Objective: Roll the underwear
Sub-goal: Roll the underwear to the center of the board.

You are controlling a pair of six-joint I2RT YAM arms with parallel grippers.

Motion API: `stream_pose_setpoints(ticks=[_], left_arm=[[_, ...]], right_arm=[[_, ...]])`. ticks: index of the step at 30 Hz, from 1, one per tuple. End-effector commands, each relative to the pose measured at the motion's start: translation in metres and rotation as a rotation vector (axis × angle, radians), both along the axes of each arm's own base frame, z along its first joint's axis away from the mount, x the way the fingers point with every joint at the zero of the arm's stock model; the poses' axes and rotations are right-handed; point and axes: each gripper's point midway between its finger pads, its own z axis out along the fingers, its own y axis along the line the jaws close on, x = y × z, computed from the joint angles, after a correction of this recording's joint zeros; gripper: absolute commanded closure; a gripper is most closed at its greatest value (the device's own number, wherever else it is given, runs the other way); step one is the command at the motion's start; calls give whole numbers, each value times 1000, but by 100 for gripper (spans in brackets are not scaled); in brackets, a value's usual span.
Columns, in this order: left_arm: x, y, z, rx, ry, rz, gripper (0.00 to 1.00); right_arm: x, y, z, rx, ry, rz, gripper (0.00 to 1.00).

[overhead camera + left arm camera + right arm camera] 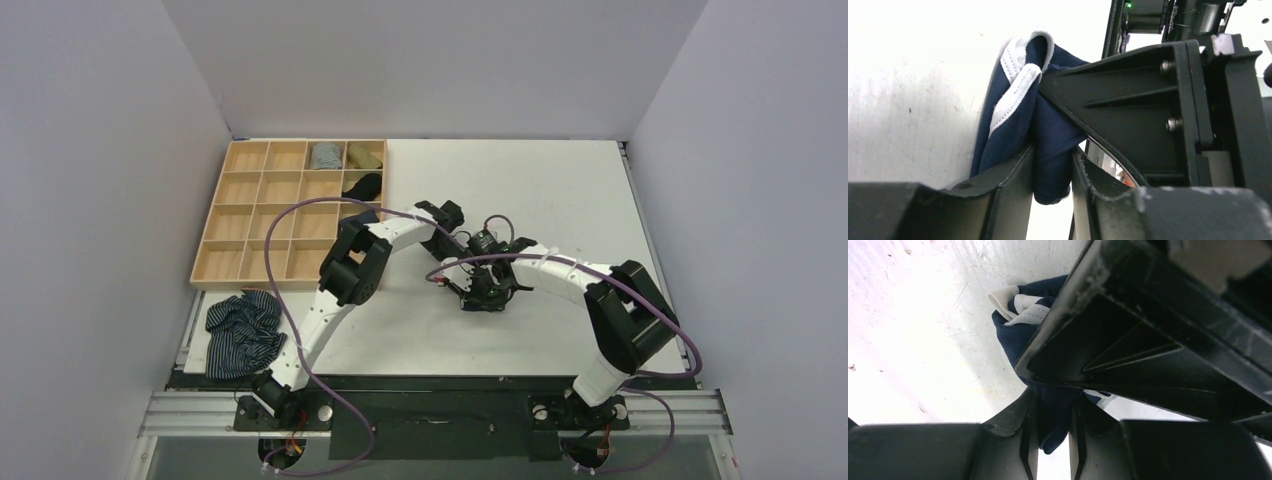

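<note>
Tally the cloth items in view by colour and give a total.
Navy underwear: 1
Blue-and-white striped garment: 1
Grey roll: 1
Olive roll: 1
Black roll: 1
Navy roll: 1
Total: 6

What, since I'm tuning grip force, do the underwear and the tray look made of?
The underwear: soft knit fabric, probably cotton or a blend; matte navy with stitched white trim, bunching in limp folds. The tray: pale wood, perhaps thin plywood; matte, seemingly unvarnished, with thin slat dividers.
</note>
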Motion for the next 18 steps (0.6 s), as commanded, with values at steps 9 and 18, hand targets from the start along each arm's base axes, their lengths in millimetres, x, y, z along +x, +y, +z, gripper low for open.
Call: stream_pose_setpoints(ticks=[9, 18], left_arm=[[37, 49, -26, 110, -195, 27, 53], [42, 71, -27, 130, -213, 36, 49]], right_arm=[[-17, -8, -14, 7, 112, -30, 100], [-21, -11, -16, -5, 125, -35, 100]])
